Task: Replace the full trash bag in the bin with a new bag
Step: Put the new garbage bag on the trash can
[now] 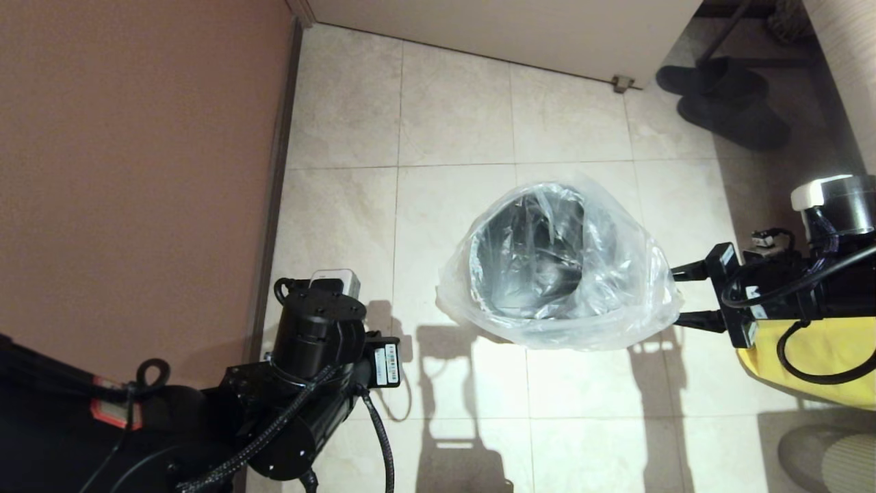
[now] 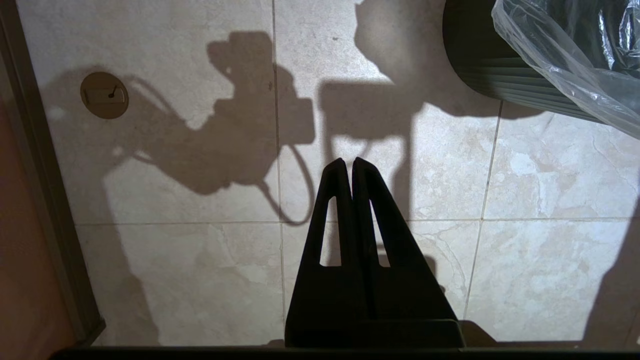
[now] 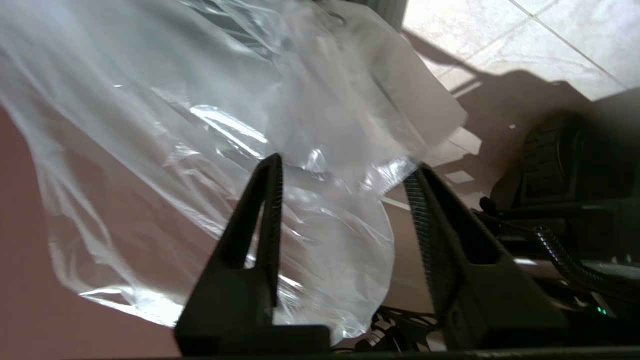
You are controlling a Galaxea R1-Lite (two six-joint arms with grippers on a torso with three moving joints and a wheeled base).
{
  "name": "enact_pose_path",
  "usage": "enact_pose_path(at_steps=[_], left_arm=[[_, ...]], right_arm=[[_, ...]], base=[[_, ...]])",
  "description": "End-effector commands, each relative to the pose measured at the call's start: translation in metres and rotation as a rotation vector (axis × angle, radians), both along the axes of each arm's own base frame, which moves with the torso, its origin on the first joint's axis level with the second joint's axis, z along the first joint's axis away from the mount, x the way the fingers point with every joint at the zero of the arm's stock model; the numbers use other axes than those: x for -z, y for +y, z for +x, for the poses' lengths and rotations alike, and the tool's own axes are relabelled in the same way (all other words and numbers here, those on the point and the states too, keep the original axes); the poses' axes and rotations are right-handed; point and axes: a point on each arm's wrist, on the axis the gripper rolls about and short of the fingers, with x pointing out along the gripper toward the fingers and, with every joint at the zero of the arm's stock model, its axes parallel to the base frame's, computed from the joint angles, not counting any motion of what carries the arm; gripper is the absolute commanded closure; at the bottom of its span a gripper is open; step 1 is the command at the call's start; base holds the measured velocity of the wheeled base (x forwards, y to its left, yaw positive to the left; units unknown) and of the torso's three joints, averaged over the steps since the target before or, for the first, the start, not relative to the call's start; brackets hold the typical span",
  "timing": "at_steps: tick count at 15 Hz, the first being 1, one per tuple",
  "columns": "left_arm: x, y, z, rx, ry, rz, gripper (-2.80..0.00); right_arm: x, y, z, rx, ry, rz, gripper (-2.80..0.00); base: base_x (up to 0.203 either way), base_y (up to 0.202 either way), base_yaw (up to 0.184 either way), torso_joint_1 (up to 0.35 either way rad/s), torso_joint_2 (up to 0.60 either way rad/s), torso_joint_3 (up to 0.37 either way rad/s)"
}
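Note:
The bin (image 1: pixel 540 250) stands on the tiled floor, its dark inside showing through the new bag (image 1: pixel 616 305). This clear crinkly bag is draped over the bin's mouth and hangs loosely over the outer wall. My right gripper (image 1: pixel 676 296) is open beside the bag's right edge. In the right wrist view the new bag (image 3: pixel 225 125) billows in front of the right gripper (image 3: pixel 345 165), with loose film between the spread fingers. My left gripper (image 2: pixel 350 161) is shut and empty, parked well above the floor to the left of the bin (image 2: pixel 480 65) and the new bag (image 2: pixel 575 60).
An opaque yellow bag (image 1: pixel 821 356) lies under my right arm. A brown wall (image 1: pixel 137 171) runs along the left. A door (image 1: pixel 513 34) with a stop (image 1: pixel 623 83) is at the back, and dark slippers (image 1: pixel 725 103) lie at the back right. A round floor drain (image 2: pixel 104 95) sits near the wall.

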Motion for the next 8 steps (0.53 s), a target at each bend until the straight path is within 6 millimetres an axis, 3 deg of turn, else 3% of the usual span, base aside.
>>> enact_pose_path(at_steps=[1,8], left_arm=[[0.000,0.000,0.000,-0.005,-0.002,-0.002,0.00],[0.001,0.000,0.001,-0.007,-0.001,-0.004,0.00]], right_arm=[[0.003,0.003,0.003,-0.009,0.005,0.007,0.00],[0.003,0.038,0.008,-0.122,-0.045,0.016,0.00]], base=[[0.000,0.000,0.000,0.000,0.00,0.000],[0.000,0.000,0.000,0.000,0.00,0.000]])
